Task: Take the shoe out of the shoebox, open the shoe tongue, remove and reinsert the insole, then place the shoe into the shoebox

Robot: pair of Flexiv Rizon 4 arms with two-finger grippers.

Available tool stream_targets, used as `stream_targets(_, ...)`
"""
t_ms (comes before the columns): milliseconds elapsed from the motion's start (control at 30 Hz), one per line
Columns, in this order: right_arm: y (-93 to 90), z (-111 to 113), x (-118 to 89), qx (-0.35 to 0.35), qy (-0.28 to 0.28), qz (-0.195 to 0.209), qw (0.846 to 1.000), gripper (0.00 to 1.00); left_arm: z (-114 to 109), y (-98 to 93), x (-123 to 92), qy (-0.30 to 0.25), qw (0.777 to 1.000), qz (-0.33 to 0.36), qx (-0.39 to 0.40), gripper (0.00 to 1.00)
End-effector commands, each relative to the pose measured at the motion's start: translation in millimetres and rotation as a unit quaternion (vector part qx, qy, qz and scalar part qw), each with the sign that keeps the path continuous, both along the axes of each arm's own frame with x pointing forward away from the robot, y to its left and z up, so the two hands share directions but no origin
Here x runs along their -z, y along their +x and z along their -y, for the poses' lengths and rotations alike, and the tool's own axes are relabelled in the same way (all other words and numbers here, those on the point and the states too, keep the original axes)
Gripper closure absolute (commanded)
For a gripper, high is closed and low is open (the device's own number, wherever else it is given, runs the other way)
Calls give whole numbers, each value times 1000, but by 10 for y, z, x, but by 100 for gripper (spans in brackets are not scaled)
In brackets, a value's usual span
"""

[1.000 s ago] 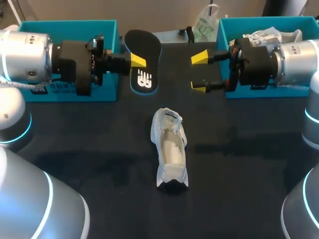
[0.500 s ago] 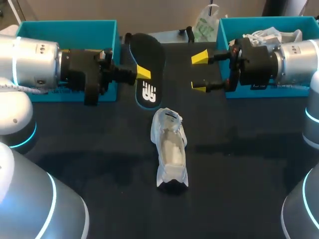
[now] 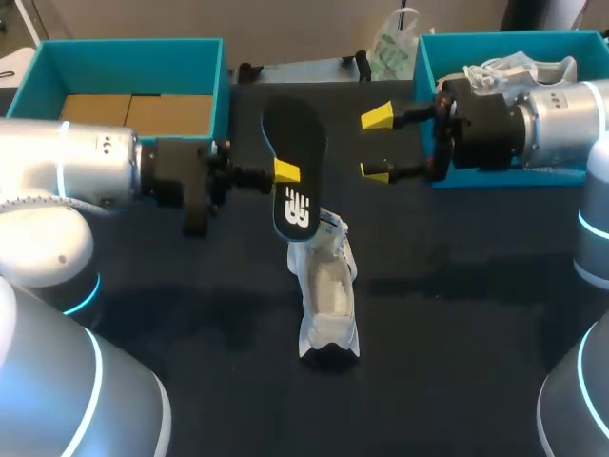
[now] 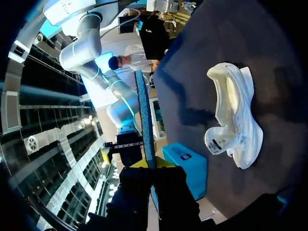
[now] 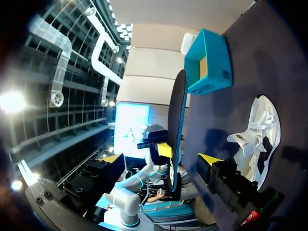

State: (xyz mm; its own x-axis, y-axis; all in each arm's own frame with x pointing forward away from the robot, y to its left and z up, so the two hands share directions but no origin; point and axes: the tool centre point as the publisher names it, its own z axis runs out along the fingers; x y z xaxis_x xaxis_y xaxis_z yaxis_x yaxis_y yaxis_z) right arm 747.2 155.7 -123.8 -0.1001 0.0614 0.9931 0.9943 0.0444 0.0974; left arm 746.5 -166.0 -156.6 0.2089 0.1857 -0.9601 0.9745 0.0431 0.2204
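Head view: left claw [image 3: 286, 172] clenched on the black insole [image 3: 294, 162], held tilted by the far end of the white shoe [image 3: 325, 286] lying mid-bench [image 3: 457, 314]. Both wrist views show the insole edge-on, with a blue underside. Right claw [image 3: 376, 144] released, beside the far-right teal box [image 3: 495, 38], which holds a white bundle [image 3: 519, 67]. Far-left teal box [image 3: 128, 45] holds cardboard [image 3: 133, 112].

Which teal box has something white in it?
The right box: white items show above its rim. The left box shows only its brown floor.
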Motion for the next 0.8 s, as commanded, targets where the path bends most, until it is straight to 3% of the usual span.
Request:
stream_targets(33,72,-158,122,-6,10,-4,1000,0,41,-34,56,-17,1000,-1,-8,100)
stream_targets(500,72,-190,158,-17,-5,-9,1000,0,38,-37,54,-23,1000,-3,-12,100)
stream_targets(800,177,-553,410,-30,16,-26,999,0,99,-57,196,-33,999,-8,-11,100)
